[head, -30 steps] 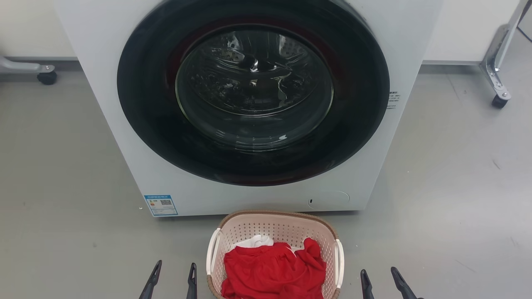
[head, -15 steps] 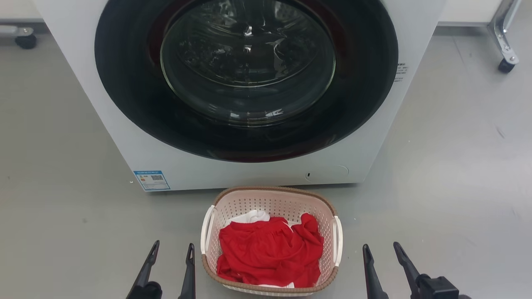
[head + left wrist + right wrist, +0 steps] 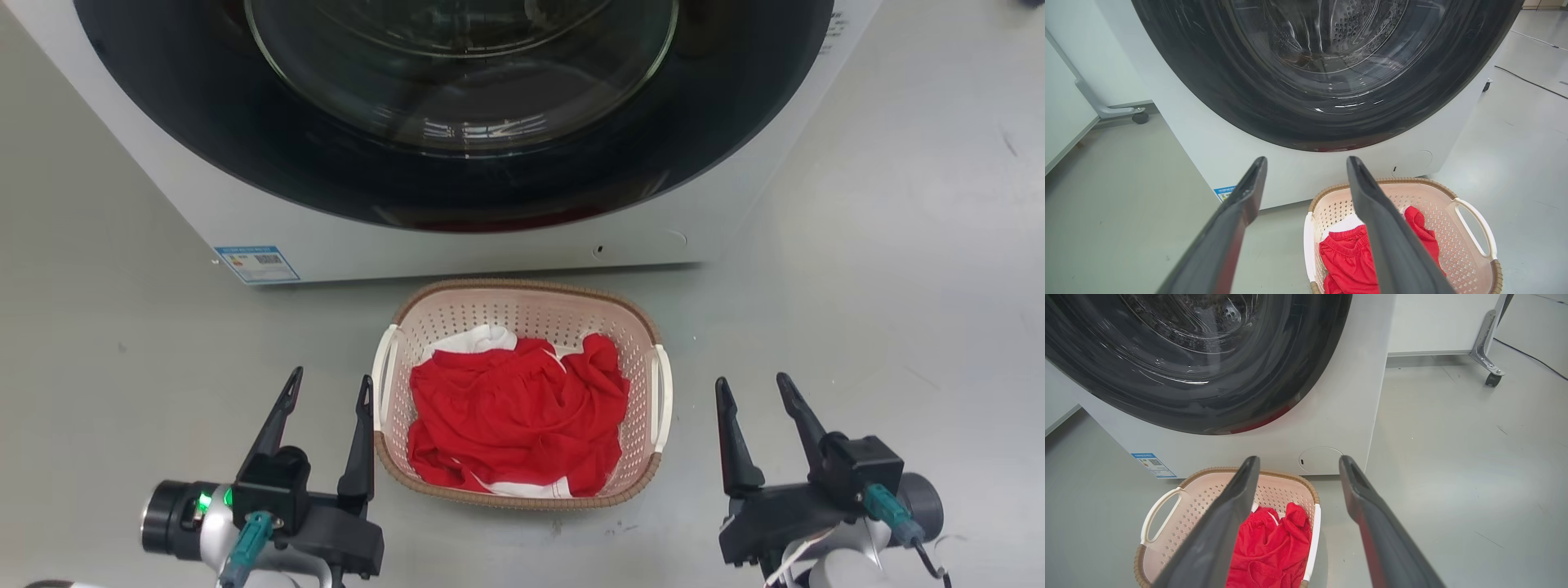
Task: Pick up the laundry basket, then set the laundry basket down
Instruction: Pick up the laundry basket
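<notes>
— The pincers?
— Left pincer (image 3: 331,376) is spread and empty, just beside the left handle of the laundry basket (image 3: 522,287). Right pincer (image 3: 752,380) is also spread and empty, a little off the right handle.
— The basket?
— Upright on the floor (image 3: 857,269), with a red garment (image 3: 514,404) inside. Its handle-to-handle line runs parallel to the washer (image 3: 490,249) just beyond. I cannot tell whether that is the long axis.

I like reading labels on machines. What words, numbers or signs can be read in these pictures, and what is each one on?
Blue sticker, low on the front of the washing machine: small print and a QR code, too small to read.
Tiny print lines on the washer front, right of the door: too blurred to read.
Laundry basket and red garment: no text visible.
</notes>
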